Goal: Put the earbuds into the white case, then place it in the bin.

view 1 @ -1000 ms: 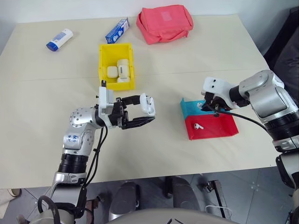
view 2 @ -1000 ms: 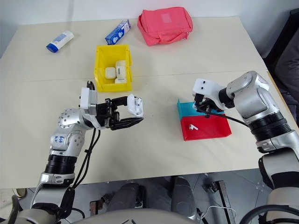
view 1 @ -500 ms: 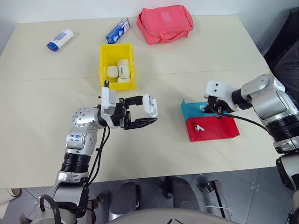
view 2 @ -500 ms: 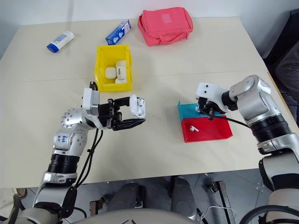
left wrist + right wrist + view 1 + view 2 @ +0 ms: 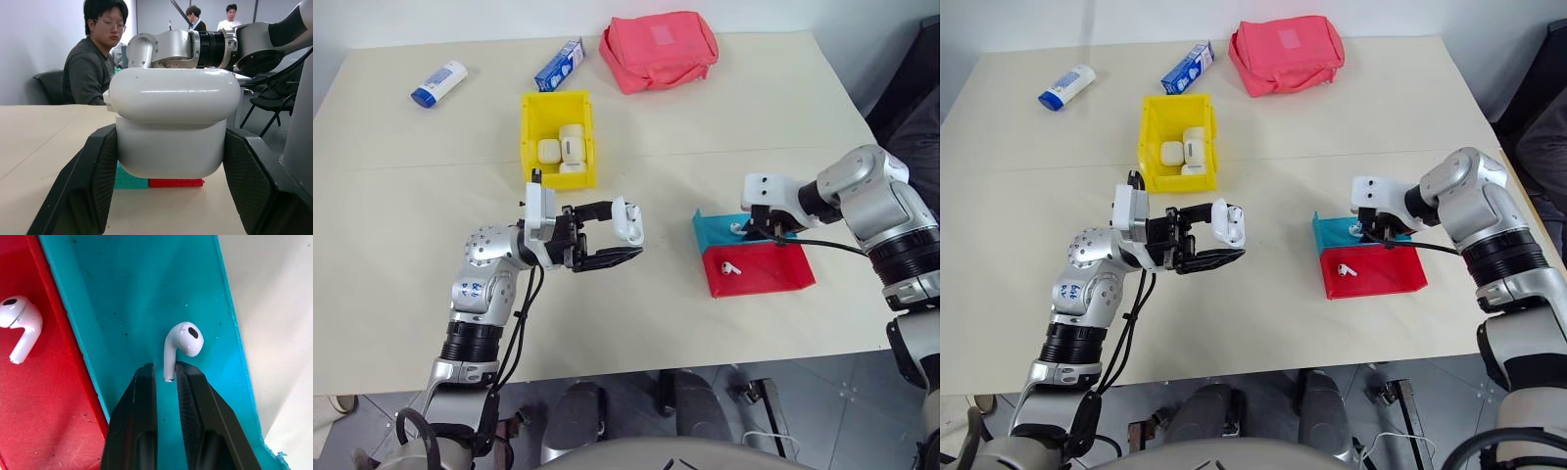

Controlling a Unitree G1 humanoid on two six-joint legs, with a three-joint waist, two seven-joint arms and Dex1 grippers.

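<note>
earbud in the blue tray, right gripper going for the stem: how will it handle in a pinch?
Probably slippery: the earbud is glossy, rounded plastic, and the right gripper has only the thin stem tip between its narrowly parted fingers. Likely very light, so a glancing touch could skid it across the smooth blue tray. The bulbous head may let it pivot.

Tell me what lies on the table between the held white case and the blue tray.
Nothing: in the left eye view, bare table separates the white case in the left gripper from the blue tray.
</note>
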